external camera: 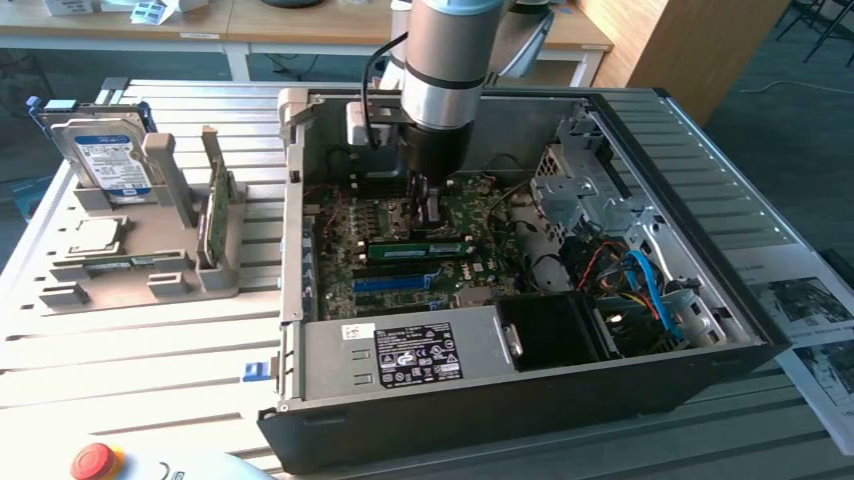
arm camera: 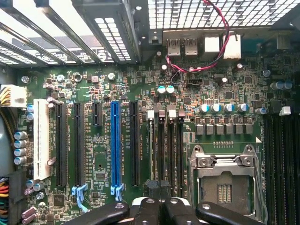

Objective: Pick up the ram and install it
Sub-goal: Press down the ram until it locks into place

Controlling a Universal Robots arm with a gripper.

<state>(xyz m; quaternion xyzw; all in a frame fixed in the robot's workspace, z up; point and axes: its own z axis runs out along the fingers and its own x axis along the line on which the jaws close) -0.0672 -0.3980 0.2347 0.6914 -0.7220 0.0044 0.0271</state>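
While the tool point(arm camera: 163, 202) sits pinched shut w/ nothing, flat green ram point(external camera: 416, 248) lies seated.

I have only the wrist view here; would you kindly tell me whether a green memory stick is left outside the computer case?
Observer: Yes, one green stick stands upright in the grey holder, to the exterior view's left of the case.
Operator: Thank you. Is there a stick on the motherboard as well?
Observer: Yes, another green stick lies across the board, on the camera's side of the gripper.
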